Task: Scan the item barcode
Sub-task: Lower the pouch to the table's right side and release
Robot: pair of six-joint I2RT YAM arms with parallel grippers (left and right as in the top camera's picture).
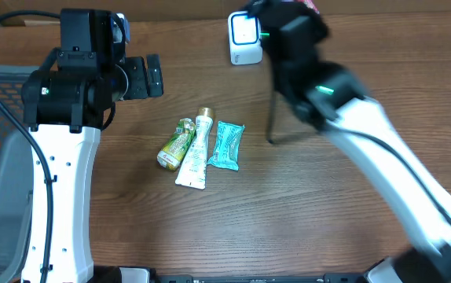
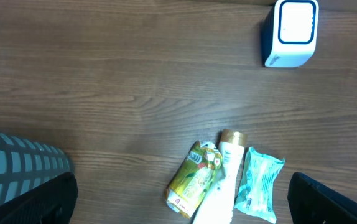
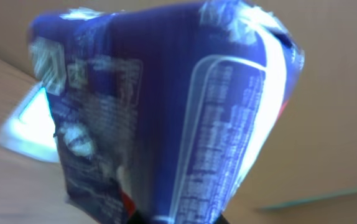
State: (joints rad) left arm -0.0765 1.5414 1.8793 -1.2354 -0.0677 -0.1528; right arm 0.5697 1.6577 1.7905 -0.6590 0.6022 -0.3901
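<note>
Beside the scanner (image 1: pixel 244 38), right gripper (image 3: pixel 178 218) — clamped shut — pinches blue packet (image 3: pixel 166 112) (lower edge).

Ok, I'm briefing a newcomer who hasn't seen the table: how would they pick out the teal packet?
In the middle of the wooden table three items lie side by side. The teal packet is at the end beside the white tube, opposite the yellow-green pouch. It alone is flat, crinkly and turquoise.
</note>
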